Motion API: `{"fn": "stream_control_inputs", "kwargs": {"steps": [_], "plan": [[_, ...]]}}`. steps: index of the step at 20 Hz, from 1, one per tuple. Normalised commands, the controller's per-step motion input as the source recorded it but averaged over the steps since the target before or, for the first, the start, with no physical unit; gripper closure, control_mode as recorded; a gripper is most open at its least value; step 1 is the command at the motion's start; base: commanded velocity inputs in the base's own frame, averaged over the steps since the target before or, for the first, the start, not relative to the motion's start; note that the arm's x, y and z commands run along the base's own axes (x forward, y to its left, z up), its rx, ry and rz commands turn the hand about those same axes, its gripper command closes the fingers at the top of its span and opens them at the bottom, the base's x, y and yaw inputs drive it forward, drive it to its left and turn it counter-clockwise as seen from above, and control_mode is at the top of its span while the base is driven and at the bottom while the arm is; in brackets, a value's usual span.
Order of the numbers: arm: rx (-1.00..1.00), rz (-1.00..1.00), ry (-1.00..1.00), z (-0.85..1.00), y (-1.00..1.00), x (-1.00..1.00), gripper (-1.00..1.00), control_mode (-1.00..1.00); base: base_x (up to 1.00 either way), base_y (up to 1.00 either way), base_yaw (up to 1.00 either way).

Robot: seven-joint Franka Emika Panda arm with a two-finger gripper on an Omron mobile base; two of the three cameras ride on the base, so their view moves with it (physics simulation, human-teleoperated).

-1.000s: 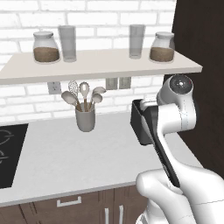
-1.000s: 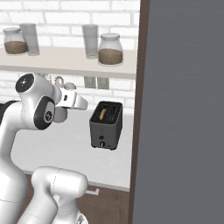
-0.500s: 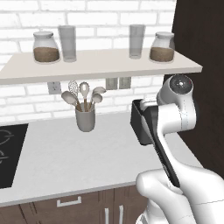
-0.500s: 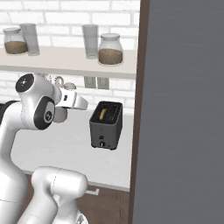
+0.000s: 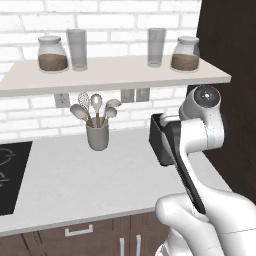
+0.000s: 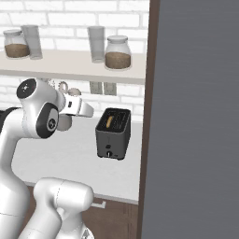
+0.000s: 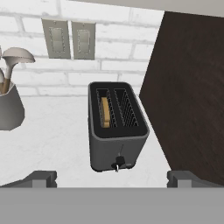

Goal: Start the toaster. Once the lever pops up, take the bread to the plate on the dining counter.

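While my pincer (image 7: 112, 177) hangs spread wide and pinching nothing, its two tips stand well apart, short of the toaster (image 7: 116, 127).

The toaster sits upright on the white bench (image 5: 75, 175), close beside the dark tall cabinet (image 7: 188, 96). Its long axis runs from the brick wall (image 7: 118, 57) out toward me; the lever end (image 7: 117, 163) faces my hand. Two slots lie along that axis. The bread (image 7: 105, 112) stands on edge in the left slot as the hand view shows it, aligned with the slot.

A grey utensil cup (image 5: 97, 135) stands on the bench to the left, well apart from the toaster. Wall outlets (image 7: 70, 38) sit above. A shelf (image 5: 110, 72) carries jars and glasses. A black cooktop (image 5: 12, 175) occupies the bench's far left.
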Motion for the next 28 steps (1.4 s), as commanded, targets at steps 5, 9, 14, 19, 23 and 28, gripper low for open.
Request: {"fn": "stream_control_inputs", "kwargs": {"steps": [5, 9, 14, 19, 23, 28], "plan": [[0.0, 0.0, 0.0, 0.0, 0.0, 0.0, -1.0, -1.0, 0.0, 0.0, 0.0], [0.0, 0.0, 0.0, 0.0, 0.0, 0.0, -1.0, -1.0, 0.0, 0.0, 0.0], [0.0, 0.0, 0.0, 0.0, 0.0, 0.0, -1.0, -1.0, 0.0, 0.0, 0.0], [0.0, 0.0, 0.0, 0.0, 0.0, 0.0, -1.0, -1.0, 0.0, 0.0, 0.0], [0.0, 0.0, 0.0, 0.0, 0.0, 0.0, -1.0, -1.0, 0.0, 0.0, 0.0], [0.0, 0.0, 0.0, 0.0, 0.0, 0.0, -1.0, -1.0, 0.0, 0.0, 0.0]]}}
